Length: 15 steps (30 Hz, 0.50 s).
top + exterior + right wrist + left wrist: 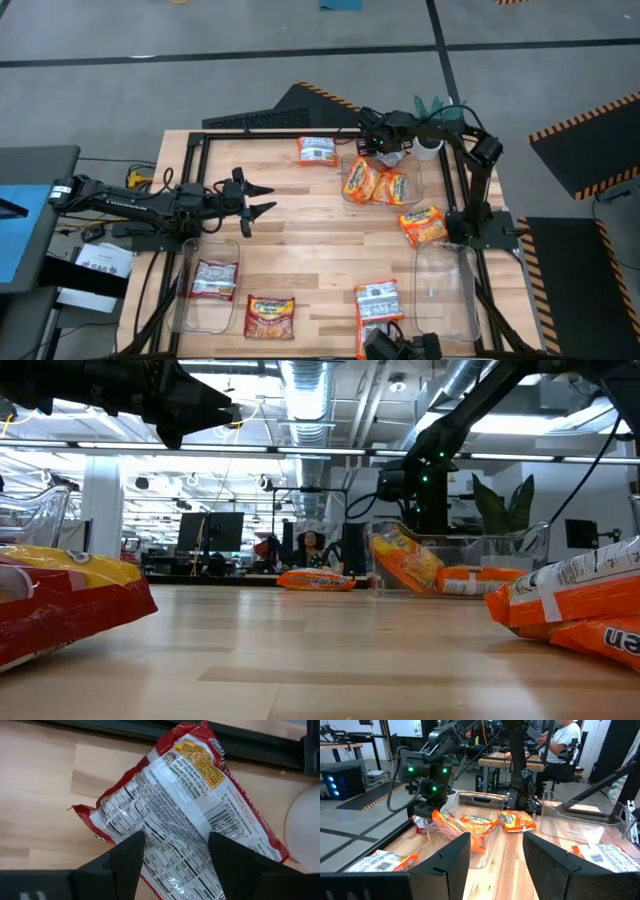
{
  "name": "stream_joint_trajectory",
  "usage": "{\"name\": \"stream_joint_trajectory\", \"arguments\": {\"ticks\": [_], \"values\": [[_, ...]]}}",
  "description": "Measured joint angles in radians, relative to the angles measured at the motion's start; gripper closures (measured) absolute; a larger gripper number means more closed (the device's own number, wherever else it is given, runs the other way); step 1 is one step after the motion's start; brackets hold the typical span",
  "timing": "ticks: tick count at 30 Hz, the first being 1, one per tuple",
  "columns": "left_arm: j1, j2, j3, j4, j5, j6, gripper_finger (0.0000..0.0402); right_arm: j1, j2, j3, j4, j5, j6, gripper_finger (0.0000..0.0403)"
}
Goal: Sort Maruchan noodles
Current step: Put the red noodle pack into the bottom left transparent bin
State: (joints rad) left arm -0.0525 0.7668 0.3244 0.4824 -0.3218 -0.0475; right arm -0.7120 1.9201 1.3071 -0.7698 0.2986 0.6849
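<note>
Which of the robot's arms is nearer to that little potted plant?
Right. Its end effector hangs by the potted plant at the table's far right; the left end effector is far across the table.

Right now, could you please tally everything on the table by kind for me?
Maruchan ramen packets: 9
Clear plastic bins: 3
Potted plant: 1
Total: 13
</note>
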Motion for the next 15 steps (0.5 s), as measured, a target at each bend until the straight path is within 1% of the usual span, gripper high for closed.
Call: {"name": "stream_joint_trajectory", "arguments": {"ticks": [3,5,8,11,12,15], "values": [[0.0,0.0,0.0,0.0,0.0,0.0,0.023,0.003,0.0,0.0,-0.007,0.005,-0.028,0.017],[0.0,0.0,0.0,0.0,0.0,-0.002,0.023,0.004,0.0,0.0,-0.02,0.011,-0.029,0.02],[0.0,0.0,0.0,0.0,0.001,-0.002,0.023,0.003,0.0,0.0,-0.034,0.019,-0.045,0.0277],[0.0,0.0,0.0,0.0,0.001,-0.002,0.023,0.005,-0.001,-0.001,-0.034,0.033,-0.091,0.0372],[0.0,0.0,0.0,0.0,0.001,-0.002,0.023,0.007,-0.001,-0.001,-0.033,0.037,-0.108,0.0385],[0.0,0.0,0.0,0.0,0.001,-0.002,0.023,0.013,-0.004,-0.003,-0.032,0.064,-0.127,0.0388]]}}
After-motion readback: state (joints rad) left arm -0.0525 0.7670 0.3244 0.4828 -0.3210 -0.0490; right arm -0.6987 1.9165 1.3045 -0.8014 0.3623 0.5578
